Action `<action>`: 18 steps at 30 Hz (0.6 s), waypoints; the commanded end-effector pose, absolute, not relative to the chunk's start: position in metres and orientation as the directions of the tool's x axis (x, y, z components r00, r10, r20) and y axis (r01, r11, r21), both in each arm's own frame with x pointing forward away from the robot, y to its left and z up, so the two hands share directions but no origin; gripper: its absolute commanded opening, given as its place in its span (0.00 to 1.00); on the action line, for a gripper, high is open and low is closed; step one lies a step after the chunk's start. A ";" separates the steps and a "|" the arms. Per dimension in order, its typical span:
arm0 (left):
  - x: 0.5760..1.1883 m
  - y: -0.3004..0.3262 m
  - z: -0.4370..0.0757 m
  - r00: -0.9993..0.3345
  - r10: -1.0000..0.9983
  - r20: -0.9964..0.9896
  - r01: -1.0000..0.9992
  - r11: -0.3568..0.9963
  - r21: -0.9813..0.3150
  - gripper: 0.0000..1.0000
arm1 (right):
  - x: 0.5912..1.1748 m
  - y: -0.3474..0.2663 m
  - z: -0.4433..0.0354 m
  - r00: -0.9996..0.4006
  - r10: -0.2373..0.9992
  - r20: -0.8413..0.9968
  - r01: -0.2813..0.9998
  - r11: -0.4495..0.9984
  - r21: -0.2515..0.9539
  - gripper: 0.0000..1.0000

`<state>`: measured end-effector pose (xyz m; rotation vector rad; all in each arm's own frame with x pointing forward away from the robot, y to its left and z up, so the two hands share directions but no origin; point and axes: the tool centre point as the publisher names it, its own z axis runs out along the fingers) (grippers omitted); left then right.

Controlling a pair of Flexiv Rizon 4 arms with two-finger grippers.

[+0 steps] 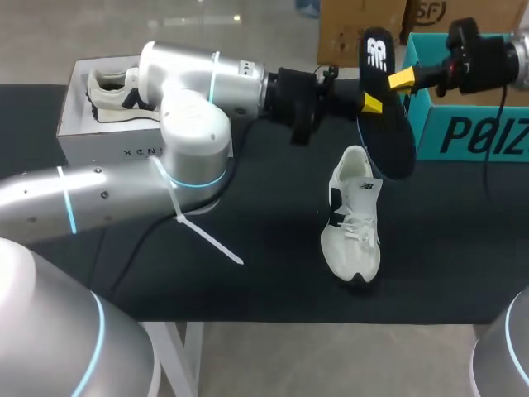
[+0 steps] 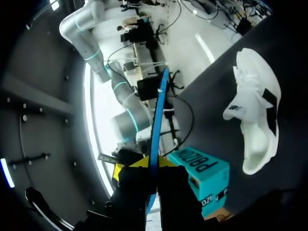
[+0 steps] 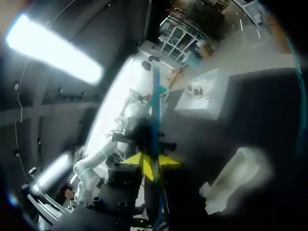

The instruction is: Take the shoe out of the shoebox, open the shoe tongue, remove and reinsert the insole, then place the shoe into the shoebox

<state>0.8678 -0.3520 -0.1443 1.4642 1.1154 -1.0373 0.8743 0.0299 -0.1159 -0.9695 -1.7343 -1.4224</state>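
The left tool (image 1: 372,103) and right tool (image 1: 402,79) both pinch the insole (image 1: 393,142) above the shoe (image 1: 354,219).

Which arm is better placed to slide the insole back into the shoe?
Left, probably: the left end effector grips the insole lower down, nearer the shoe, while the right end effector holds it higher up.
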 end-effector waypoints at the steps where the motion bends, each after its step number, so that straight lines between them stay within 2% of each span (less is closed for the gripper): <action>1: 0.868 -0.345 -0.148 0.207 0.127 -0.970 0.977 -0.086 0.197 0.00 | 0.865 0.025 -0.118 -0.498 0.123 0.858 0.867 0.086 0.491 1.00; 7: 0.870 -0.335 -0.153 0.189 0.139 -0.972 0.981 -0.077 0.180 0.00 | 0.850 0.010 -0.111 -0.553 0.162 0.817 0.832 0.051 0.553 1.00; 12: 0.873 -0.329 -0.156 0.177 0.150 -0.973 0.982 -0.089 0.165 0.00 | 0.831 0.006 -0.092 -0.667 0.312 0.677 0.741 0.175 0.649 1.00; 18: 0.876 -0.326 -0.156 0.163 0.121 -0.979 0.981 -0.122 0.149 0.00 | 0.809 0.021 -0.075 -0.750 0.359 0.556 0.654 0.279 0.703 1.00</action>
